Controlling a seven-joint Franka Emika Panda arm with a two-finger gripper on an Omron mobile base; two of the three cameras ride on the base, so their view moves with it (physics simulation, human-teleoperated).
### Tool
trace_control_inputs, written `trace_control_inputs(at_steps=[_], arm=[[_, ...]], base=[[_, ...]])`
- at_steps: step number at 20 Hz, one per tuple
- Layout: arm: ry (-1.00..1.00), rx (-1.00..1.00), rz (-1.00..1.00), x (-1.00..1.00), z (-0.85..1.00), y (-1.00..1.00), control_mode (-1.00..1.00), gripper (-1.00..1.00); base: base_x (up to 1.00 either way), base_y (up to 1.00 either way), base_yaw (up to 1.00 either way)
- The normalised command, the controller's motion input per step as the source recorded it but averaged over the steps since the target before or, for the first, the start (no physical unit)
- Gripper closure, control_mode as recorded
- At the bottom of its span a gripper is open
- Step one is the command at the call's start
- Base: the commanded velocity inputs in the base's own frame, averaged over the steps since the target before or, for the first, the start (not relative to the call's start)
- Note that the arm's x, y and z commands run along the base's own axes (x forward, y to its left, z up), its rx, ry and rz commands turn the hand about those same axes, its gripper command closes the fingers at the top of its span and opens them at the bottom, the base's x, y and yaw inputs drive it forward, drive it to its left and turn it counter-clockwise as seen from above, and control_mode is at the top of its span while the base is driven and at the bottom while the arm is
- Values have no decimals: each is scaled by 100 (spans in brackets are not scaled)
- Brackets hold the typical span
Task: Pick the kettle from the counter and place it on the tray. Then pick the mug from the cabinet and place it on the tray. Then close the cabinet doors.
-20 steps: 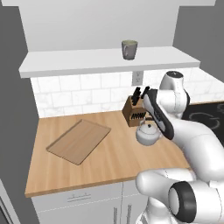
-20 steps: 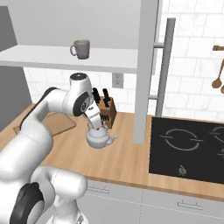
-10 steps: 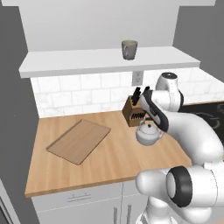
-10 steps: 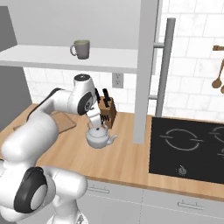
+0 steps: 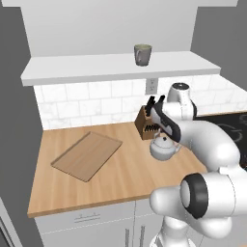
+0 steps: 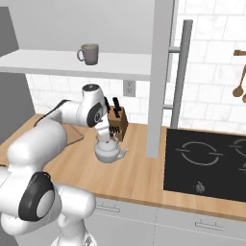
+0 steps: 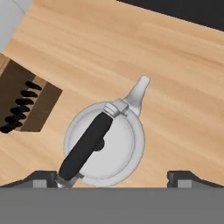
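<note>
The silver-grey kettle stands upright on the wooden counter, its dark handle on top and its spout pointing away. My gripper hangs just above it, open, with a fingertip out on either side and nothing between them. The tray lies flat to the kettle's left with nothing on it. The grey mug stands on the cabinet's white shelf. One cabinet door stands open, edge-on.
A wooden knife block stands against the tiled wall, close behind the kettle. A black cooktop takes up the counter's right end. Utensils hang on the wall at the far right.
The hand has come down slightly over the kettle and the arm's elbow has swung. The jaws stayed open. Kettle, mug and tray have not moved.
</note>
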Motion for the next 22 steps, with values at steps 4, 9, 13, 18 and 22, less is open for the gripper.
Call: trace_control_inputs(at_steps=[4,9,13,18,22], arm=[[0,1,-8,11,-15,0,-100,-100],[0,3,-8,13,-11,0,-100,-100],[0,1,-7,11,-14,0,-100,-100],[0,0,-5,7,-13,0,-100,-100],[0,0,-4,12,-11,0,-100,-100]], base=[[0,0,0],[0,0,0],[0,0,0],[0,0,0],[0,0,0]])
